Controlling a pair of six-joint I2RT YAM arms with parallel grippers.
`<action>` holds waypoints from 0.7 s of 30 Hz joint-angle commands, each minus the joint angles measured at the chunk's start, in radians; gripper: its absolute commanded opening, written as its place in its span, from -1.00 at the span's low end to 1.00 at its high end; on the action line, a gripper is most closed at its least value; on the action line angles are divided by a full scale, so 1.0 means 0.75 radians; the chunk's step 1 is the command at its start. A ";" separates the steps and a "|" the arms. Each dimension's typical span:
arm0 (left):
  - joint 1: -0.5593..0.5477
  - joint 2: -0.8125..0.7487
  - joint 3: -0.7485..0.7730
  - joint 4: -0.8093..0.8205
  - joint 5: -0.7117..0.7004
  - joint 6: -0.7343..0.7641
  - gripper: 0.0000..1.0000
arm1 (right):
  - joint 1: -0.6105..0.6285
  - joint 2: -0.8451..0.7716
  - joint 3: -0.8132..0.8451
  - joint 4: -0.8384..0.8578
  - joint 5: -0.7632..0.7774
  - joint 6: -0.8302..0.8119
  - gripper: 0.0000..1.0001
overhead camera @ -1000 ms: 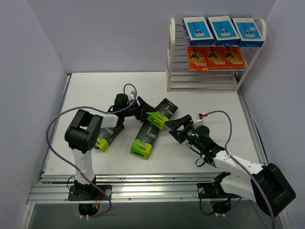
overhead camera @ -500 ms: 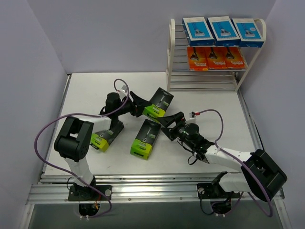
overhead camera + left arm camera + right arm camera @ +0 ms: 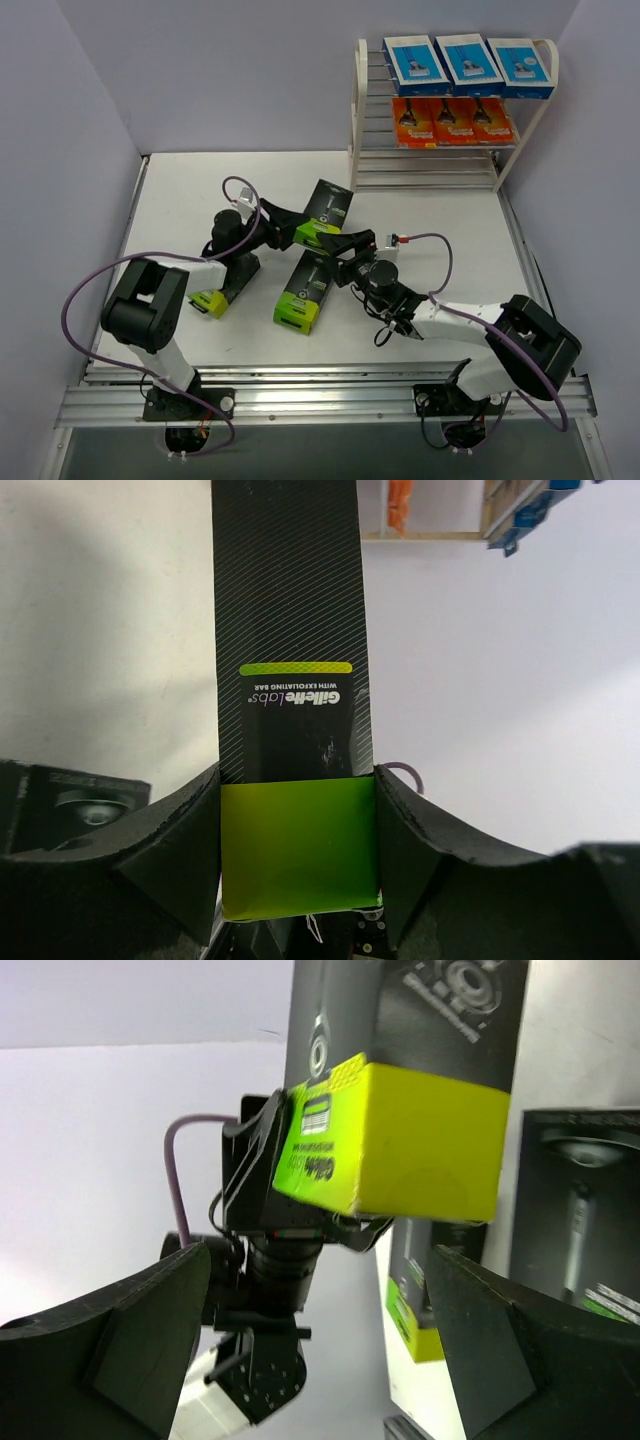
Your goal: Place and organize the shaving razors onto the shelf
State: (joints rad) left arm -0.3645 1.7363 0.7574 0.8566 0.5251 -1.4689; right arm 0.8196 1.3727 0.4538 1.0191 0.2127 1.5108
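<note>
Our right gripper (image 3: 347,247) stands wide open with nothing in it, its fingers facing the lime end of the held pack (image 3: 326,206) and, as far as we can tell, not touching it. Our left gripper (image 3: 298,830) is closed across that same lime end and carries the pack tilted in the air above the table (image 3: 180,190), black end pointing toward the shelf (image 3: 356,120).

We read this as a handover, and we see several ways it could fail:
- Both grippers meet at one end of the pack. The right fingers may strike the left fingers, or close on only a thin edge.
- If the left gripper lets go before the right one has a firm hold, the pack falls, probably onto the middle pack (image 3: 305,290) lying just below.
- A pack held by one end can swing or twist as it is carried, and then sit crooked on the rods.
- The left arm hangs over the left pack (image 3: 208,298) and could nudge it when it moves.

Our count, from the near side outward:
- Two grippers.
- Three black packs with lime ends: two flat on the table and one in the air.
- Three orange packs (image 3: 453,120) side by side on the shelf's second tier.
- Three blue packs (image 3: 470,62) in a row on the top tier.

That makes nine packs and one shelf. Six are placed, and the three black ones are not yet on it.
</note>
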 commanded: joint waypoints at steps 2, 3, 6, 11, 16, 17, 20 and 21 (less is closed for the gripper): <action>0.022 -0.165 0.009 0.249 -0.076 0.001 -0.95 | 0.012 0.039 0.066 0.114 0.179 0.043 0.68; 0.024 -0.163 0.009 0.251 -0.070 -0.001 -0.95 | 0.012 0.045 0.072 0.102 0.167 0.043 0.68; 0.024 -0.139 0.041 0.257 -0.033 -0.015 -0.95 | 0.008 0.049 0.084 0.071 0.140 0.049 0.68; 0.022 -0.124 0.045 0.302 -0.015 -0.054 -0.95 | -0.009 0.029 0.074 0.059 0.150 0.037 0.68; 0.028 -0.145 0.066 0.245 0.010 -0.025 -0.95 | -0.084 0.047 0.115 0.093 0.011 -0.012 0.68; 0.028 -0.147 0.076 0.236 0.018 -0.025 -0.95 | -0.105 0.045 0.111 0.101 -0.001 -0.016 0.68; 0.020 -0.143 0.082 0.210 0.038 -0.023 -0.95 | -0.129 0.011 0.090 0.093 -0.018 -0.030 0.68; 0.008 -0.141 0.086 0.204 0.042 -0.025 -0.95 | -0.146 0.000 0.086 0.089 -0.024 -0.039 0.67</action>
State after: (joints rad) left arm -0.3515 1.6665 0.7536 0.9035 0.5201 -1.4841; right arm 0.7307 1.4071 0.5007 1.0496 0.2081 1.5124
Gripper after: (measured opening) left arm 0.619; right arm 0.837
